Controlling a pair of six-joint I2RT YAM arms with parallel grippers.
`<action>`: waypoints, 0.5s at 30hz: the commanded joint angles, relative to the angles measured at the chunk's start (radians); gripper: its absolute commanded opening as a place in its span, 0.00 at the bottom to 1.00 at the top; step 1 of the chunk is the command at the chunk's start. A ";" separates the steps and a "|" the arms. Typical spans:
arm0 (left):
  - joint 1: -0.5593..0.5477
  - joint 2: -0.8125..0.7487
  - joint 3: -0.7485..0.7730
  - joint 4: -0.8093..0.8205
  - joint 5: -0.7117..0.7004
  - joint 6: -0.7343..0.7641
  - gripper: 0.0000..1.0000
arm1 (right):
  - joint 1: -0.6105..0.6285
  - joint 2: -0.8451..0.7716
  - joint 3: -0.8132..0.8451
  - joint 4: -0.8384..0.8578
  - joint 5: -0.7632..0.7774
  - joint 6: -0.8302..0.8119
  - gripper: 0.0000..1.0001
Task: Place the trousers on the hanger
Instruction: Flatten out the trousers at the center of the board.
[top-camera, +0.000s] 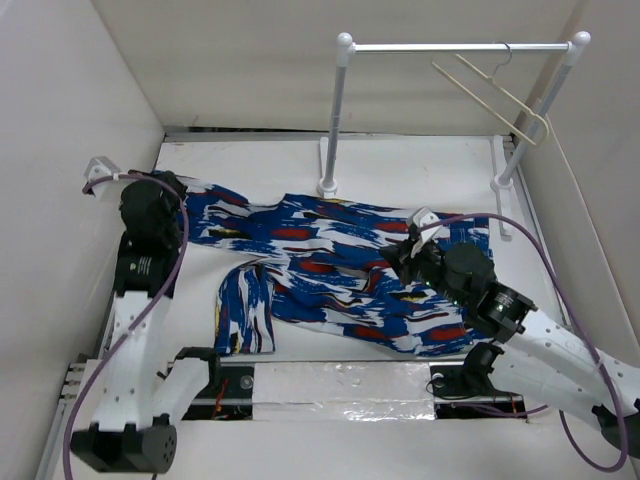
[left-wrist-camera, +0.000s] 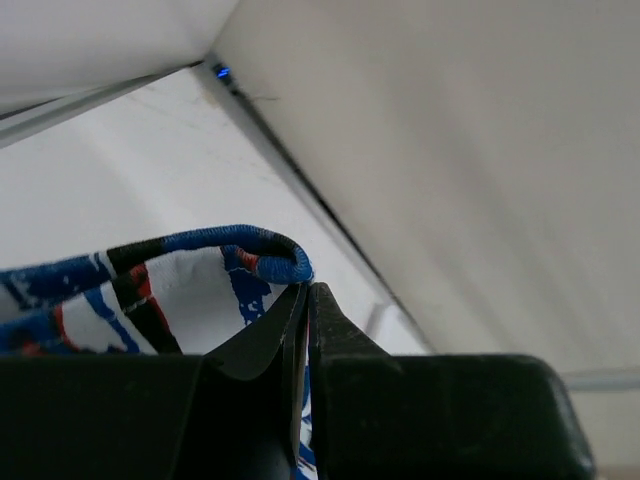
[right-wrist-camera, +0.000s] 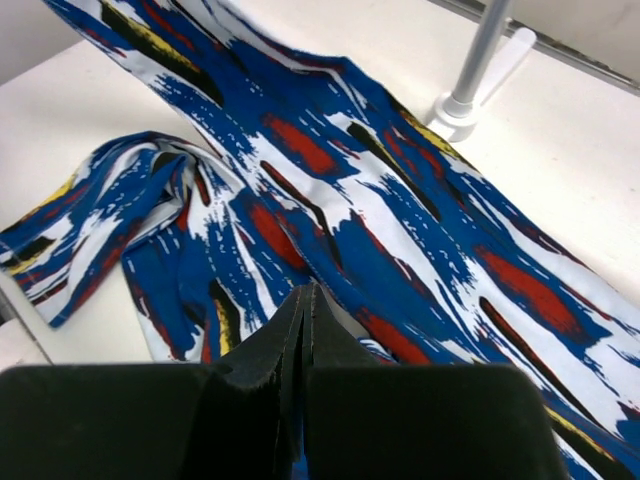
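Note:
The trousers (top-camera: 330, 262) lie spread across the table, one leg running to the far left and the other bunched at the front left. My left gripper (top-camera: 176, 190) is shut on the hem of the far-left leg; the left wrist view shows the blue hem (left-wrist-camera: 230, 245) pinched at the tips of the gripper (left-wrist-camera: 306, 292). My right gripper (top-camera: 402, 257) is over the waist part, shut with nothing between its jaws in the right wrist view (right-wrist-camera: 308, 292), where the trousers (right-wrist-camera: 400, 200) spread ahead. The pale cream hanger (top-camera: 497, 95) hangs tilted from the rail at the back right.
The white two-post rail stand (top-camera: 450, 46) stands at the back, its left post base (top-camera: 327, 186) touching the trousers' far edge; that post also shows in the right wrist view (right-wrist-camera: 478, 55). White walls enclose the table on three sides. A taped strip (top-camera: 330, 385) runs along the near edge.

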 joint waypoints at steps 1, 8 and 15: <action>0.057 0.127 -0.014 0.036 -0.003 0.014 0.00 | 0.007 0.024 0.056 0.010 0.082 -0.018 0.00; 0.197 0.415 0.036 0.101 -0.047 0.033 0.00 | -0.002 0.046 0.054 0.009 0.161 -0.018 0.00; 0.271 0.767 0.326 -0.022 -0.013 0.088 0.41 | -0.079 0.000 0.024 0.000 0.115 -0.018 0.00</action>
